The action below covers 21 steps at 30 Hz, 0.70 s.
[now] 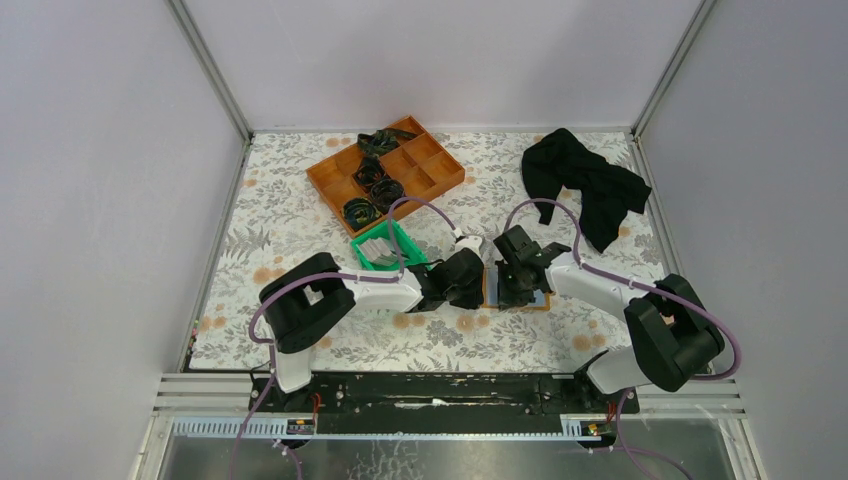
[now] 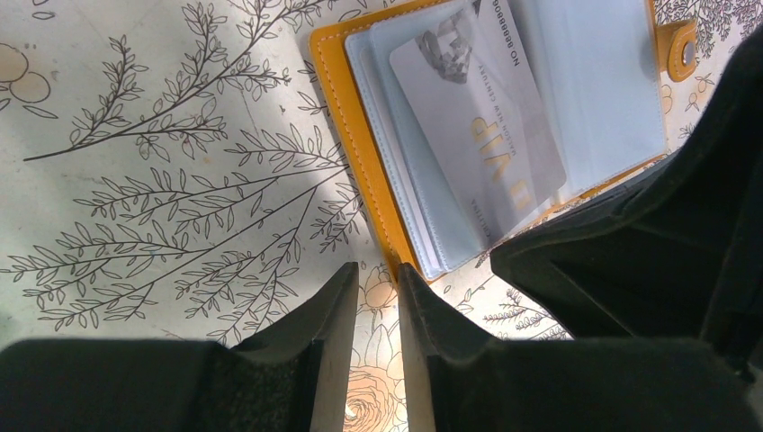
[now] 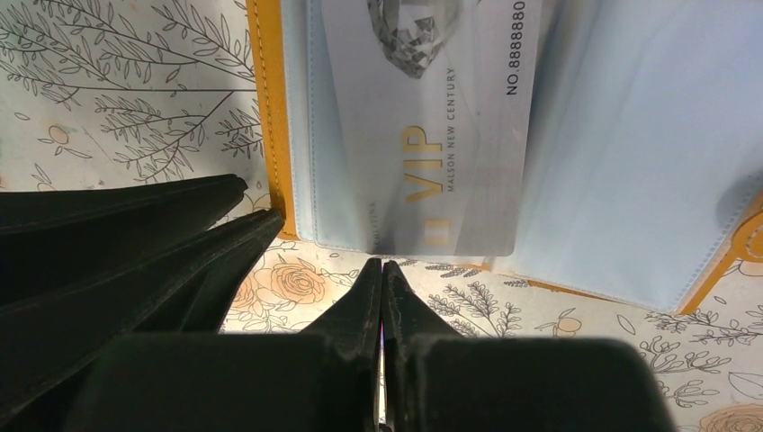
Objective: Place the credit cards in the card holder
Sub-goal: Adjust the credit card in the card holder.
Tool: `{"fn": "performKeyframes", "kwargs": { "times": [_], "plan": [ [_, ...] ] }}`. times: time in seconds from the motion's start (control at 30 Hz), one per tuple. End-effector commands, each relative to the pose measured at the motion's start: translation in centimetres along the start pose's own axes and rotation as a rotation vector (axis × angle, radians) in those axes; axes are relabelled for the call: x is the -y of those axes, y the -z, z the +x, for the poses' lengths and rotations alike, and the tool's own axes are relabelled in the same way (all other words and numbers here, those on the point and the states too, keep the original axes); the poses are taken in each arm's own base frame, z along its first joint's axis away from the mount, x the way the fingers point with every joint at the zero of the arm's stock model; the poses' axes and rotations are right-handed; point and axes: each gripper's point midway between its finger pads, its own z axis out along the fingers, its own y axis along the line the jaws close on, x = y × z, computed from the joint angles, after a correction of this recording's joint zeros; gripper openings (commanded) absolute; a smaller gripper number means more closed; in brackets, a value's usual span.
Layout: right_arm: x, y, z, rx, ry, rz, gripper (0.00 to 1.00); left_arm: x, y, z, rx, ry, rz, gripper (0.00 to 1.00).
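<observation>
Right wrist: right fingers (image 3: 382, 270) pressed together, tips at card (image 3: 441, 153) edge; push squarely into wallet (image 3: 266, 117) sleeve (looks partly seated). Left fingers (image 2: 351, 286) slightly apart, empty.

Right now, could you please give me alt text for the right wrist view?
An open orange wallet lies on a floral tablecloth, a silver VIP card over its pale blue sleeves. The shut black jaws point at the card's near edge.

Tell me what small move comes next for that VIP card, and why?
Probably a short push by the right gripper: its shut tips sit at the near edge of the VIP card, which lies slightly skewed in the card holder, seemingly not fully seated.
</observation>
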Motion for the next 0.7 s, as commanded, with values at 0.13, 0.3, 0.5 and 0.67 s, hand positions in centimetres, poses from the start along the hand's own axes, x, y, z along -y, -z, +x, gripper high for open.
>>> {"fn": "performKeyframes", "kwargs": {
  "times": [0.13,0.3,0.5,0.67],
  "plan": [
    [-0.2,2.7,-1.1,0.076,0.014,-0.002,0.00,-6.2,-0.1,9.3,-0.289,-0.045,-0.180,0.31],
    [0.7,3.2,-2.2,0.136,-0.019,0.050,0.02,-6.2,-0.2,9.4,-0.293,-0.037,-0.180,0.31],
    [2.2,3.4,-3.7,0.191,-0.089,0.090,0.11,-6.3,0.0,9.5,-0.292,-0.035,-0.181,0.31],
    [3.7,3.1,-4.9,0.203,-0.130,0.099,0.11,-6.5,0.2,9.6,-0.294,-0.035,-0.185,0.31]
  ]
}}
